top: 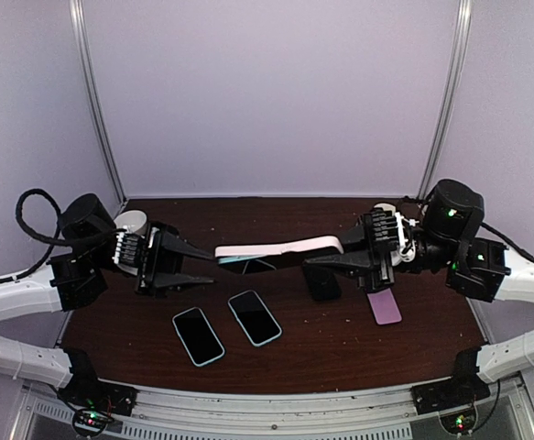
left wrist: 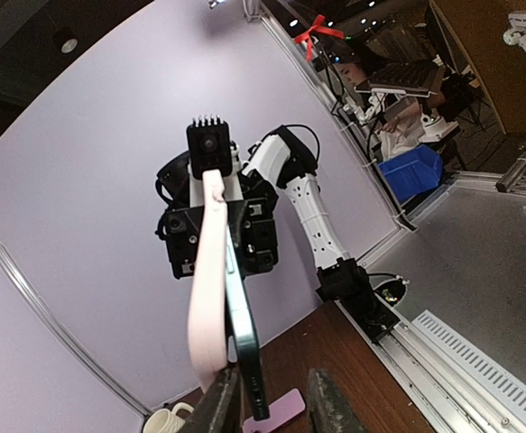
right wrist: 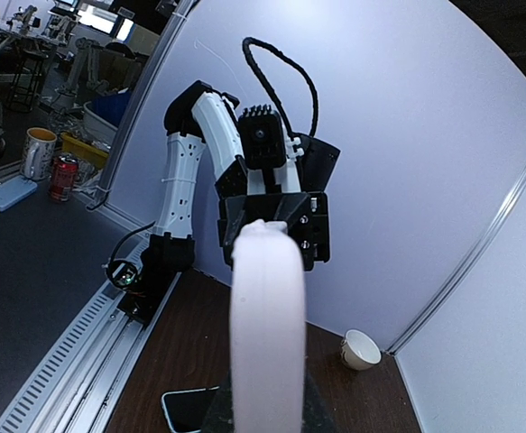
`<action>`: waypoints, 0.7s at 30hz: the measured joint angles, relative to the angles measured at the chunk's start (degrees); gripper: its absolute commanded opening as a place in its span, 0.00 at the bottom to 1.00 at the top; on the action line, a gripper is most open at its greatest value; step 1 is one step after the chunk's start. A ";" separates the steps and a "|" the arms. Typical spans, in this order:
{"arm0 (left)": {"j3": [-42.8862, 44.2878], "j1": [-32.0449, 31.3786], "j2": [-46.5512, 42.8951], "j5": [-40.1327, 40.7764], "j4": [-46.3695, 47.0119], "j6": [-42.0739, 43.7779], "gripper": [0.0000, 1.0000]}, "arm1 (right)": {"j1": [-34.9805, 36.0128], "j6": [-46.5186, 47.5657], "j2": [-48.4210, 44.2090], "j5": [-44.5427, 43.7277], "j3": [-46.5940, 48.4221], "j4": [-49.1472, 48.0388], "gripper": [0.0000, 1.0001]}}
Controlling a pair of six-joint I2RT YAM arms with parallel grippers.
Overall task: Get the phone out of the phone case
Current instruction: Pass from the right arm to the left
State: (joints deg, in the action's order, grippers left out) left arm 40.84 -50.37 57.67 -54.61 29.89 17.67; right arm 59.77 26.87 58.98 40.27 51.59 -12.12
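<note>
A pale pink phone case [top: 280, 247] hangs in the air between my two grippers. A dark green phone [left wrist: 242, 316] is partly peeled out of the case [left wrist: 207, 271]; its lower end sticks out between my left fingers. In the top view the phone [top: 248, 264] shows just under the case's left end. My left gripper [top: 210, 269] is open around that end; the phone lies near one finger [left wrist: 217, 401], with a gap to the other. My right gripper [top: 326, 255] is shut on the case's right end [right wrist: 267, 316].
Two dark phones [top: 198, 335] [top: 255, 317] lie face up at the table's front. A purple phone [top: 384, 305] and a black case [top: 321, 282] lie under the right arm. A white cup [top: 131, 222] stands back left, another [right wrist: 362, 348] back right.
</note>
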 measured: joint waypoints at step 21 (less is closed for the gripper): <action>-0.35 0.00 0.20 1.49 -1.60 0.96 0.28 | 2.25 2.58 3.76 -1.73 1.79 -0.15 0.00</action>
State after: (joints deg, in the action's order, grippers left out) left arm 40.49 -50.37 57.87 -53.12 28.29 18.63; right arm 62.02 29.45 62.74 38.54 53.39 -12.27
